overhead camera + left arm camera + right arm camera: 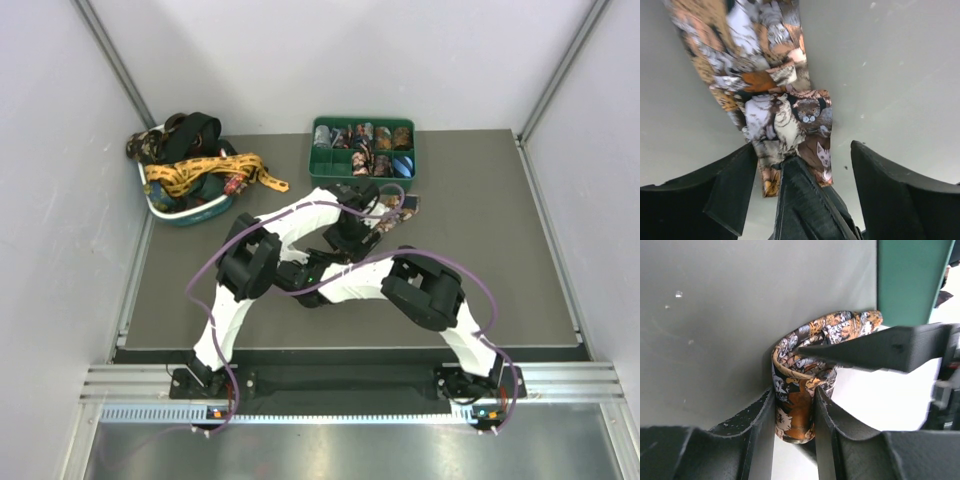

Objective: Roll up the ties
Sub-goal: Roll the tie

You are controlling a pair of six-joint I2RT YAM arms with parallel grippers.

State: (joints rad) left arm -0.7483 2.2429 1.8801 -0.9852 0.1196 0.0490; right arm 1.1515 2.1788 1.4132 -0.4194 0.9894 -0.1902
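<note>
A brown cat-patterned tie [405,207] lies on the grey table in front of the green tray [312,160]. My right gripper [340,260] is shut on its partly rolled end; in the right wrist view the roll [799,415] stands upright between my right gripper's [793,390] jaws. My left gripper [387,205] is open; in the left wrist view its jaws [804,147] stand wide apart on either side of the tie [775,100], whose loose strip runs away from them. One left finger [890,349] reaches across the roll's top.
The green tray holds several rolled ties [362,137] and shows in the right wrist view [907,275]. A teal basket [190,212] at the back left holds a pile of loose ties, a yellow one [205,172] and a black one [195,128] on top. Purple cables loop over both arms.
</note>
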